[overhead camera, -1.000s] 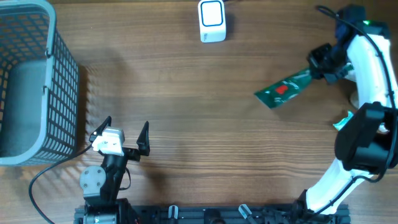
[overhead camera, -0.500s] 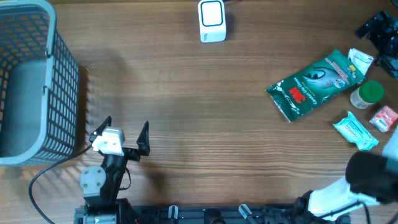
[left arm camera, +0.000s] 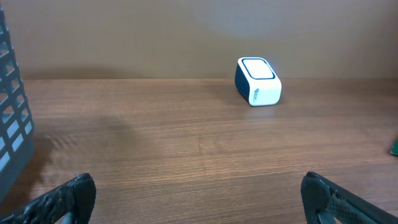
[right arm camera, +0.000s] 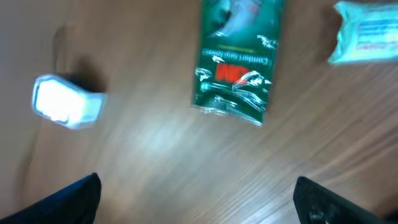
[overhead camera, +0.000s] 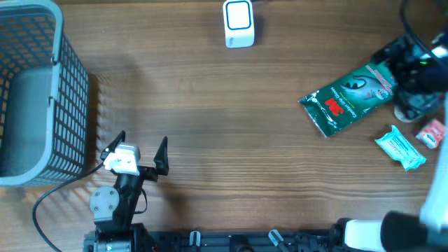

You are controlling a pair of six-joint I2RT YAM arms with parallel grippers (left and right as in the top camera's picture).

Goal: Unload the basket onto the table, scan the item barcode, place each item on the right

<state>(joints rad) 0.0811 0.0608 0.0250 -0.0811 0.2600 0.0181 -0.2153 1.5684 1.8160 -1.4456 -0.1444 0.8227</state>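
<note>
The green pack lies flat on the table, on the right side. Nothing holds it. The right gripper is up above the table by the pack's right end. It is wide open and has nothing in it. It looks blurry from above. A small blue pack lies near the green one. The white scanner sits at the far edge, well apart from the pack. The left gripper is wide open too, near the basket.
</note>
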